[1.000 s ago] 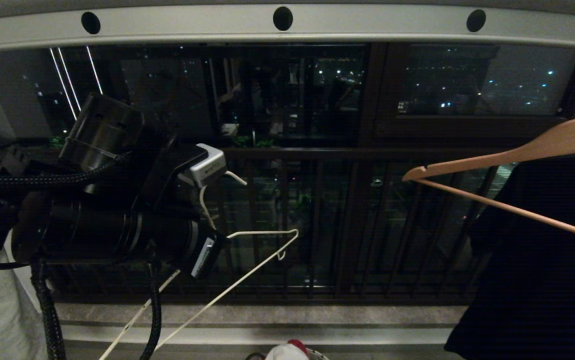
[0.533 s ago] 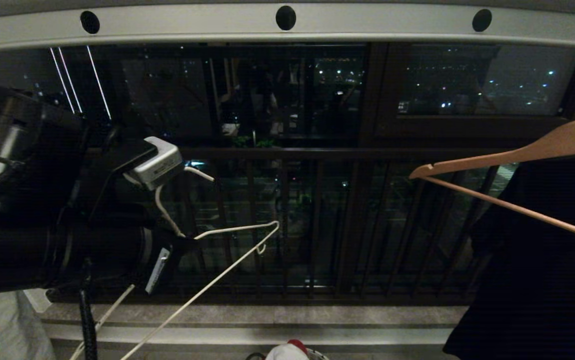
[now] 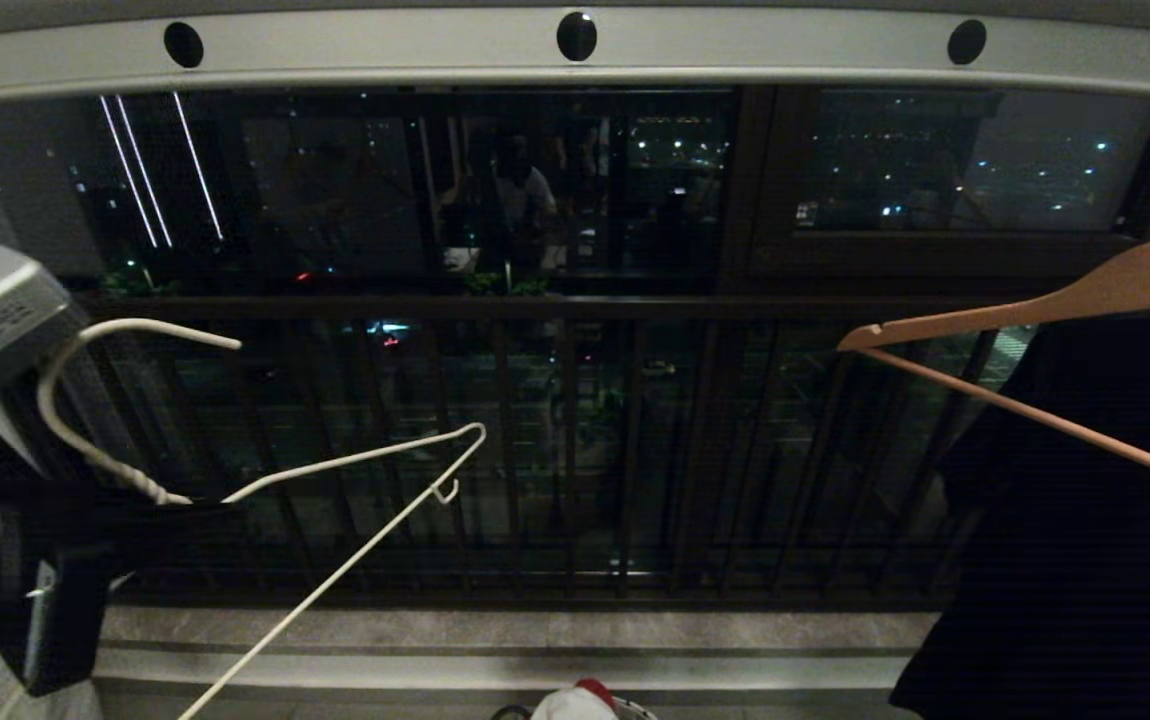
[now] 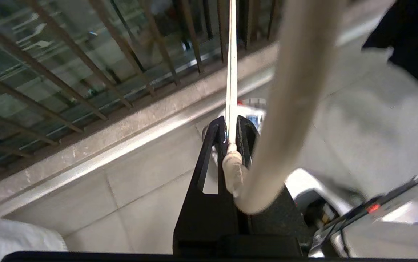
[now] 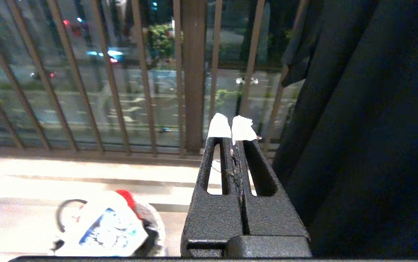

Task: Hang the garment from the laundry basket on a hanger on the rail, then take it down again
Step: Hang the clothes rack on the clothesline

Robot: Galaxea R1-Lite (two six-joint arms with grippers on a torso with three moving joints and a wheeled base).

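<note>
1. Pinching the hanger (image 4: 231, 72) at its twisted neck with the left tool (image 4: 230, 136), fingers pressed against the thin white wire on both sides; gripping there, judging by the hold, so the hook stays free for catching on something.
2. Carrying the hanger (image 3: 355, 520) low at the left of the head view, well below the rail (image 3: 735, 50), with its hook curling upward beside the wrist camera and its bar slanting down toward the floor; probably being lifted back toward the rail, not yet hung.
3. Leaving the rail's round holes unoccupied in the stretch visible above.
4. Resting the garment (image 5: 103, 227) on top of the laundry basket (image 5: 154, 225) on the floor by the ledge, white cloth with a blue chest print facing up, a red cloth (image 5: 125, 196) peeking out behind it; already taken back off the hanger, so the job is judged to be near its end.
5. Showing only a sliver of the basket's contents at the bottom edge of the head view.
6. Keeping the right tool (image 5: 232, 129) pressed together and empty, white-taped tips touching, pointing at the balcony railing (image 5: 191, 72) just beside the large black garment (image 5: 358, 127); seemingly waiting.
7. Hanging that black garment on a wooden hanger (image 3: 1035, 310) at the right, apart from the work.
</note>
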